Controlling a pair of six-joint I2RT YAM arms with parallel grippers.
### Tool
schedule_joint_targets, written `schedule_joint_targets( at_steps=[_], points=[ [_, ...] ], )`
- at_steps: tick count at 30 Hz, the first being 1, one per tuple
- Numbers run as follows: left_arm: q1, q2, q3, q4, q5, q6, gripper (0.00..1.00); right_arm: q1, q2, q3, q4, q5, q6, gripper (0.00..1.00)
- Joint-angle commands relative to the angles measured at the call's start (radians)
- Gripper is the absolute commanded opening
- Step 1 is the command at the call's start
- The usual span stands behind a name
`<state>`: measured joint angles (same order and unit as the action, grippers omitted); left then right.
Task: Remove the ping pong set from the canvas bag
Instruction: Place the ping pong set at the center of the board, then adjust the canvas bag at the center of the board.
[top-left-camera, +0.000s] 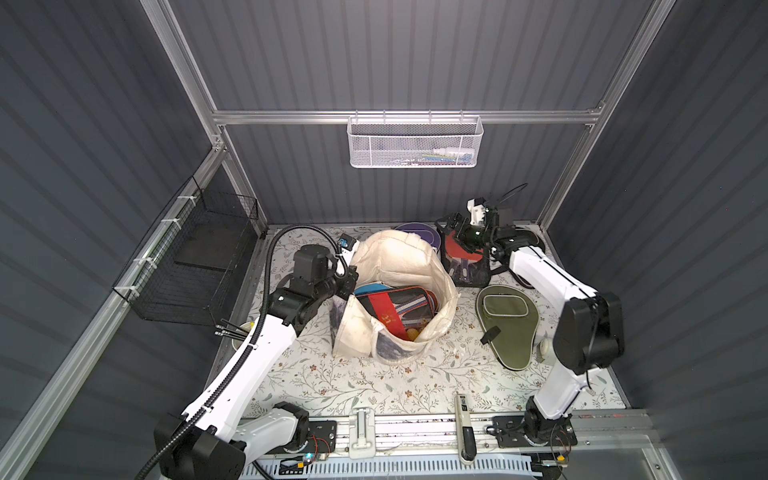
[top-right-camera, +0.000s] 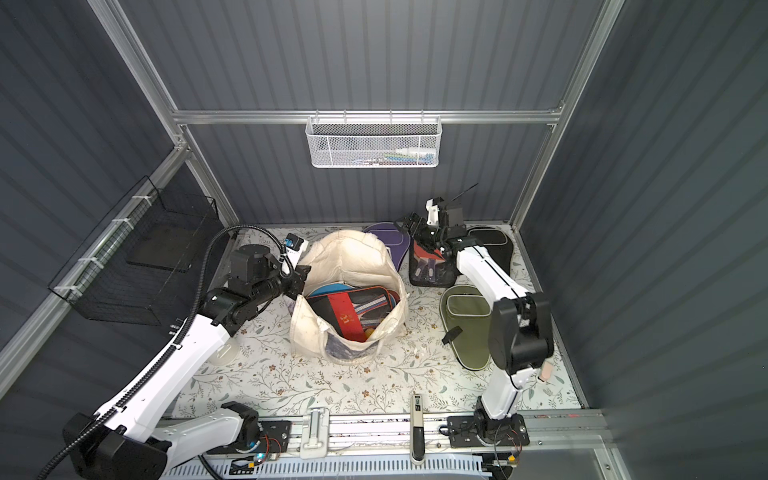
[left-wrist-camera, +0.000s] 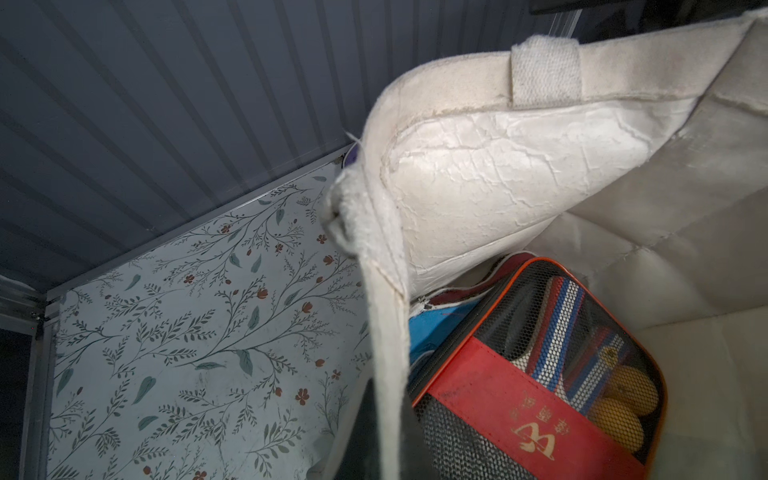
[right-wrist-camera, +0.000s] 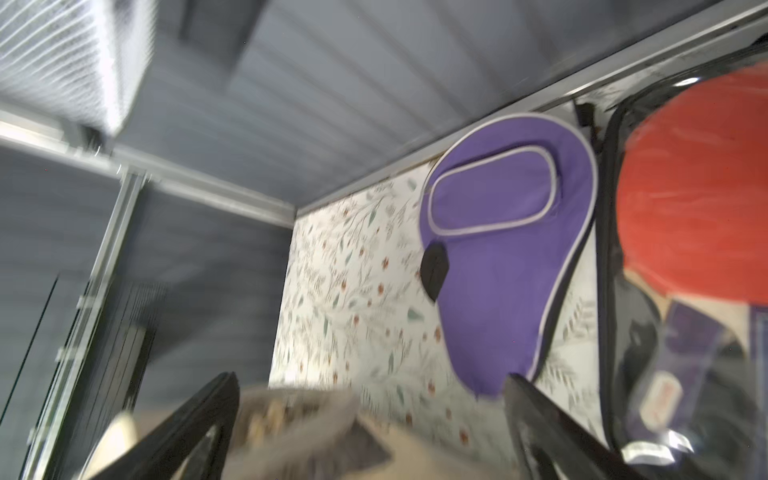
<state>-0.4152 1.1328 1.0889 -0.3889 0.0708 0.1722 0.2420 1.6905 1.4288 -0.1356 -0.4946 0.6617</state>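
Observation:
The cream canvas bag stands open mid-table. My left gripper is shut on its left rim, and the fabric runs between the jaws. Inside lie a mesh pack with a red band and orange balls and a blue case under it. My right gripper hangs open at the back right, above a clear pack of red paddles. A purple case, an olive case and a black case lie on the table.
A black wire basket hangs on the left wall and a white mesh basket on the back rail. A cup with pens stands under my left arm. A slim tool lies at the front edge.

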Motion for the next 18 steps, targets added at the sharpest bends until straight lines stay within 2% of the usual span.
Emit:
schedule_joint_targets(
  at_steps=[1,3,5,9,13,17,18],
  points=[
    [0.004,-0.069,0.022,0.149,0.040,-0.013,0.00,0.012,-0.170,-0.039,-0.208,-0.079,-0.250,0.99],
    [0.004,-0.083,0.014,0.150,0.041,-0.024,0.00,0.038,-0.271,-0.052,-0.363,-0.054,-0.345,0.99],
    [0.004,-0.096,0.004,0.148,0.041,-0.035,0.00,0.066,-0.364,-0.073,-0.460,-0.025,-0.385,0.99],
    [0.004,-0.132,-0.038,0.168,0.048,-0.057,0.00,0.135,-0.511,-0.150,-0.538,0.060,-0.372,0.99],
    [0.003,-0.144,-0.043,0.171,0.086,-0.077,0.00,0.228,-0.548,-0.196,-0.587,0.203,-0.339,0.98],
    [0.003,-0.152,-0.034,0.169,0.110,-0.104,0.00,0.327,-0.548,-0.237,-0.603,0.367,-0.317,0.83],
    [0.003,-0.155,-0.036,0.173,0.122,-0.112,0.00,0.336,-0.548,-0.242,-0.608,0.391,-0.311,0.76]
  ],
)
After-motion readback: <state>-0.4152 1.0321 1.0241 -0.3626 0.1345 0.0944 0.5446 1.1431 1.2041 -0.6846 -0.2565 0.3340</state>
